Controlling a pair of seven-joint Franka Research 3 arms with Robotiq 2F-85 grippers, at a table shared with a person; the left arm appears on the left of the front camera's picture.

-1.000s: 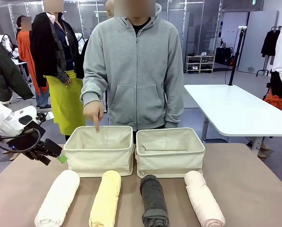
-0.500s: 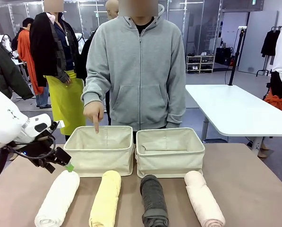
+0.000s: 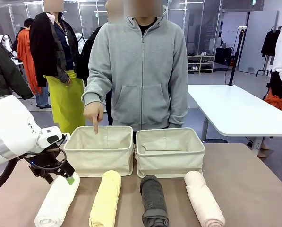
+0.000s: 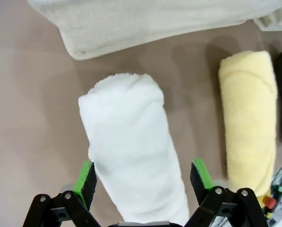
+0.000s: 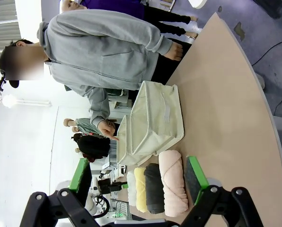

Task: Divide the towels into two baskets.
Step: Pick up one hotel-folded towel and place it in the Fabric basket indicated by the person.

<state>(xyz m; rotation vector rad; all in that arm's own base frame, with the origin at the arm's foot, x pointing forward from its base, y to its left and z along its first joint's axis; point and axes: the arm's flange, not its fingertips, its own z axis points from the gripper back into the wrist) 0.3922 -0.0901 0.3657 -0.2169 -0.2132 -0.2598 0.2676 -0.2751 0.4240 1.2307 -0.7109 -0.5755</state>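
Four rolled towels lie side by side at the table's near edge: white (image 3: 57, 199), pale yellow (image 3: 106, 198), charcoal (image 3: 154, 201), pink (image 3: 203, 198). Behind them stand two cream baskets, the left one (image 3: 99, 163) and the right one (image 3: 169, 165), both with nothing inside that I can see. My left gripper (image 3: 65, 178) hangs open over the white towel's far end. In the left wrist view the left gripper (image 4: 143, 176) straddles the white towel (image 4: 131, 156), with its green pads on either side. My right gripper (image 5: 137, 174) is open, high above the table and holding nothing.
A person in a grey hoodie stands behind the baskets, and one hand (image 3: 94, 115) points a finger down into the left basket. The yellow towel (image 4: 248, 118) lies close beside the white one. Bare brown table (image 3: 254, 179) extends to the right.
My left arm has swung right and downward, from beside the left basket to the far end of the white towel. The person's pointing hand stays put.
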